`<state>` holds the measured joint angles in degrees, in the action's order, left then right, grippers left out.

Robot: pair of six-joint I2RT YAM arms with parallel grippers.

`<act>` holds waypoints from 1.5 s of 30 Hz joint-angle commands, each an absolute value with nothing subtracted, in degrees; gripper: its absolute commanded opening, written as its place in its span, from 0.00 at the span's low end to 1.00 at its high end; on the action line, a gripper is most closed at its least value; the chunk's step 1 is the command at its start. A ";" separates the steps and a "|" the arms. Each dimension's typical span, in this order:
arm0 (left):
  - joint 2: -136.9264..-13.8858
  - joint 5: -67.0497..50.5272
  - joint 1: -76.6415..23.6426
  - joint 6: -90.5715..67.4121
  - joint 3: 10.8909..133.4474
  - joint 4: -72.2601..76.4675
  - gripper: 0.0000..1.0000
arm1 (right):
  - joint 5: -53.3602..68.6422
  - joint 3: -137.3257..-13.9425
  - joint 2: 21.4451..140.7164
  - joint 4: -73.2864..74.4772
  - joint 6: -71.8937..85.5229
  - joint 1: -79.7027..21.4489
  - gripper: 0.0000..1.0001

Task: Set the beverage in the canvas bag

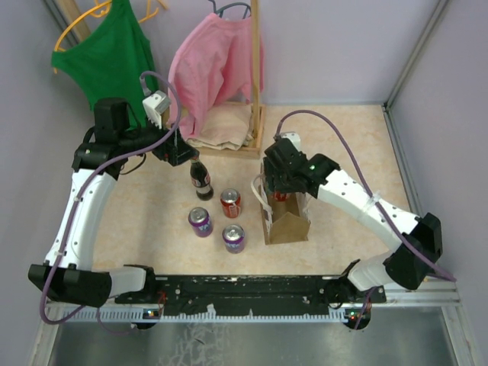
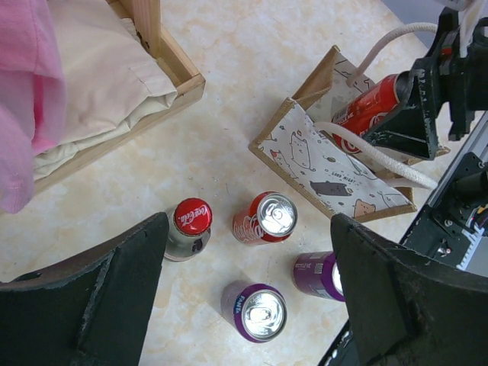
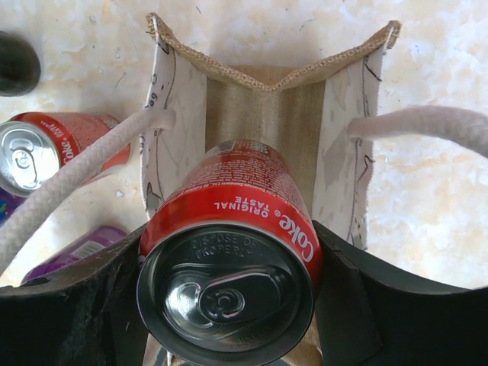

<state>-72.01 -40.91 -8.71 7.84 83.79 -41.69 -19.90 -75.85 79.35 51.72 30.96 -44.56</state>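
Observation:
The canvas bag (image 1: 288,223) stands open right of centre, tan with pale printed panels and white loop handles; it also shows in the left wrist view (image 2: 328,164) and the right wrist view (image 3: 263,99). My right gripper (image 1: 280,183) is shut on a red Coke can (image 3: 229,259) and holds it over the bag's open mouth; the can also shows in the left wrist view (image 2: 367,113). My left gripper (image 1: 179,152) is open and empty, high above a Coke bottle (image 1: 201,181). A red can (image 1: 230,202) and two purple cans (image 1: 200,221) (image 1: 233,238) stand on the table left of the bag.
A wooden rack (image 1: 255,91) with a pink garment (image 1: 213,65) and a green top (image 1: 110,57) stands at the back. A beige cloth (image 1: 225,130) lies on its base. A metal rail (image 1: 244,290) runs along the near edge.

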 commanded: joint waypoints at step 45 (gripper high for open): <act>-73.63 -41.47 -9.14 9.64 87.40 -41.68 0.93 | -19.75 -62.09 90.70 19.05 28.80 -39.99 0.67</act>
<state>-74.46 -40.53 -8.91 8.91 86.56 -41.71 -18.59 -62.15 92.73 25.47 29.10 -40.49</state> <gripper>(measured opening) 0.929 0.683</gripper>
